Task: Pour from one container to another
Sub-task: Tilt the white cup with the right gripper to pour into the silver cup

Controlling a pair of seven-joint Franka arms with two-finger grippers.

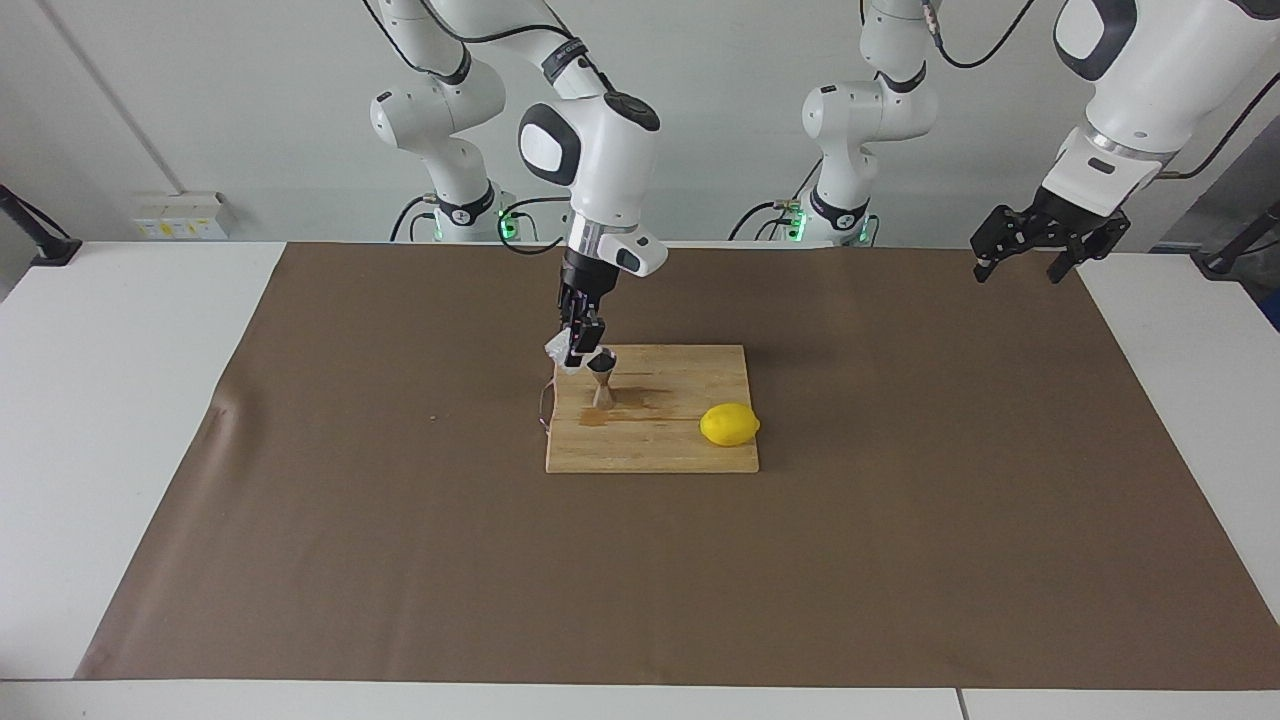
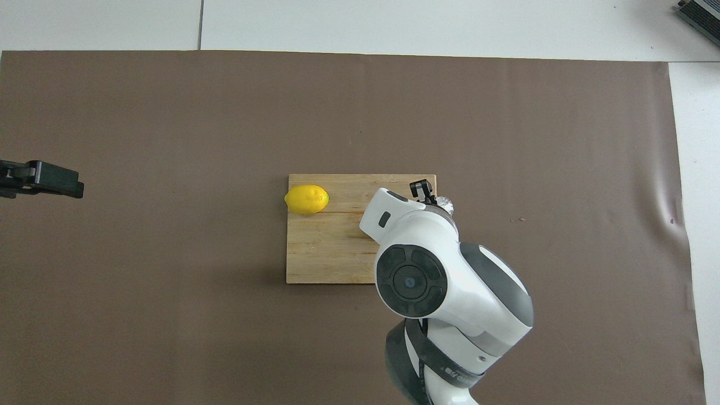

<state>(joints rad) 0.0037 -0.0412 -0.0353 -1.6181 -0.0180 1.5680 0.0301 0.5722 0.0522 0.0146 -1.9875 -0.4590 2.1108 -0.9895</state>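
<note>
With the right gripper (image 1: 578, 357) clamped on the tilted glass cup (image 1: 557, 353), its lip should be kept over the jigger (image 1: 602, 384) near the board (image 1: 690, 450) edge, while the open left gripper (image 1: 1030, 250) waits.
</note>
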